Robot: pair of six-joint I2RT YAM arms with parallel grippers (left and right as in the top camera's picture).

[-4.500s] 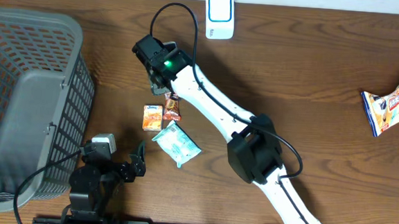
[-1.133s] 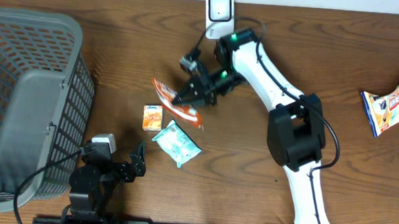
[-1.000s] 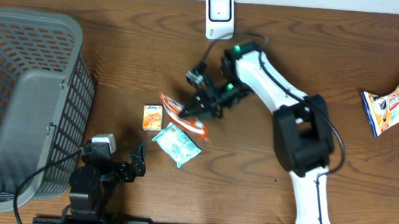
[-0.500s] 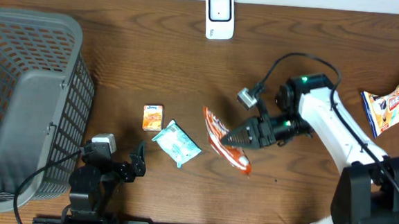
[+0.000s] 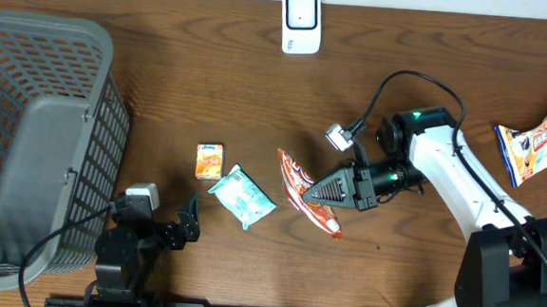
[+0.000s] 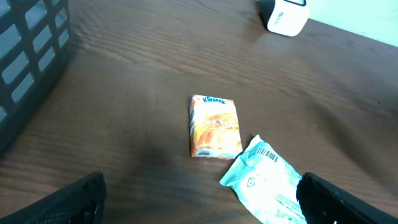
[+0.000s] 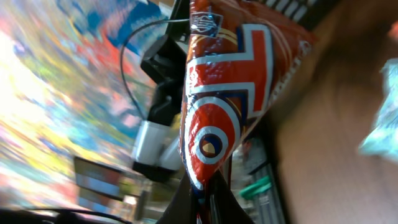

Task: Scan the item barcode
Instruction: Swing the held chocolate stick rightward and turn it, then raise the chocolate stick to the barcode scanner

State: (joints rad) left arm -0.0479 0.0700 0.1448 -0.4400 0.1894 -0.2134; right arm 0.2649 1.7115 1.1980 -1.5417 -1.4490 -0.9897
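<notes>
Change: red-orange glossy snack packet (image 5: 298, 180), lately on the table by the orange tissue pack, now hangs in the air, nearer the arm bases and rightward | right gripper (image 5: 315, 194) pinches its edge | left gripper (image 5: 185, 228) spread wide, idle, far left-and-near of scanner | reading: scan pass likely still to come, unconfirmed.

Only legible text: "Kleenex" in blue at the top of the small orange cardboard tissue pack (image 6: 214, 126). The pale teal plastic packet (image 6: 264, 183) carries a barcode and a triangle symbol. Lettering on the red-and-white foil snack bag (image 7: 217, 93) is too blurred.
</notes>
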